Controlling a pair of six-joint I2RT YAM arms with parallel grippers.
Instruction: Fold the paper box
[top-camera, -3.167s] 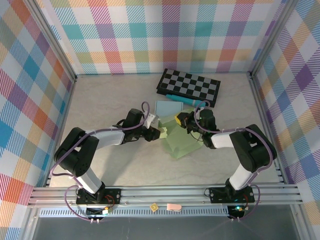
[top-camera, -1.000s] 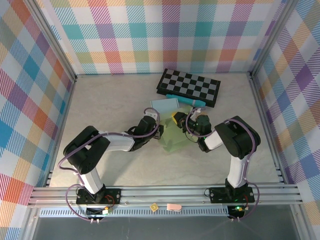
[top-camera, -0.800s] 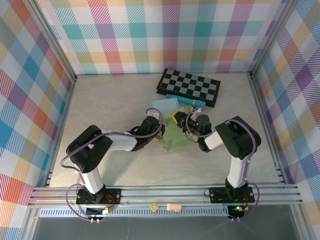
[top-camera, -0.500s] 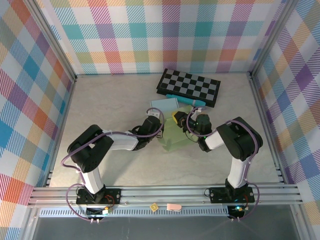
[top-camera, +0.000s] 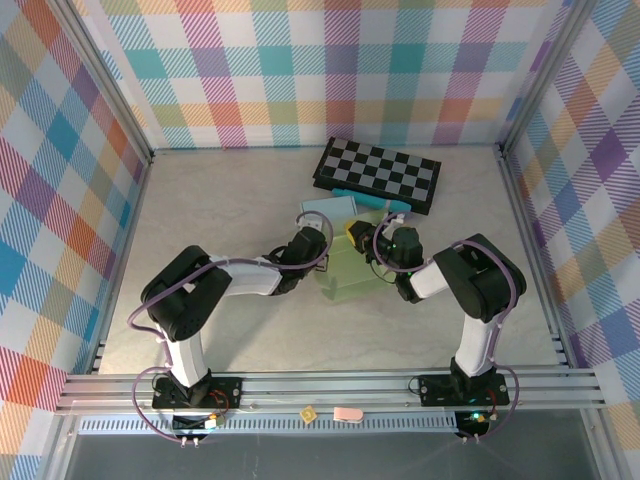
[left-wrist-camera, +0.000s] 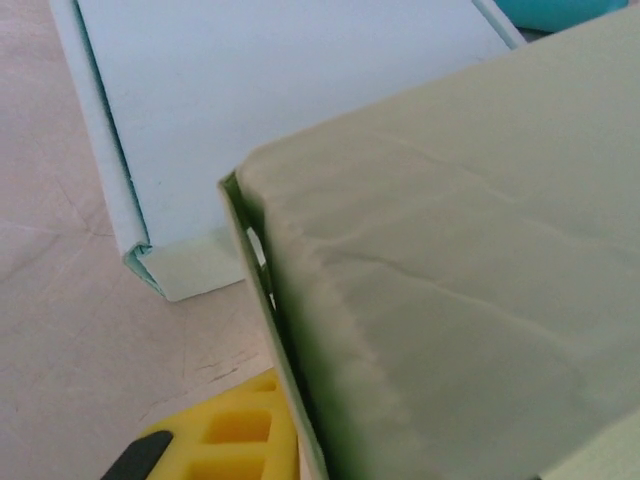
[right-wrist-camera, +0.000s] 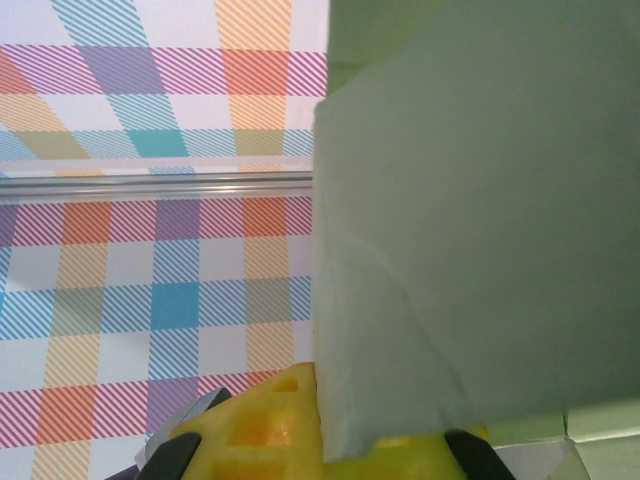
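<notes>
The pale green paper box (top-camera: 343, 282) lies partly folded on the table's middle, between both grippers. My left gripper (top-camera: 318, 257) is at its left edge. In the left wrist view a yellow finger pad (left-wrist-camera: 225, 436) presses against a thin upright wall of the box (left-wrist-camera: 450, 300), and the other finger is hidden behind the paper; the left gripper (left-wrist-camera: 300, 455) is closing on that wall. My right gripper (top-camera: 361, 240) is at the box's far edge. In the right wrist view a green flap (right-wrist-camera: 480, 250) rises from between the shut yellow pads of the right gripper (right-wrist-camera: 400, 452).
A closed pale blue box lies just behind the green box. A teal pen (top-camera: 372, 198) and a black-and-white checkerboard (top-camera: 378, 174) lie farther back. Plaid walls and metal rails (top-camera: 320, 390) enclose the table.
My left gripper has slid back along the box's left edge and is closing on its wall. The right gripper has stayed shut on its flap, hardly moving.
</notes>
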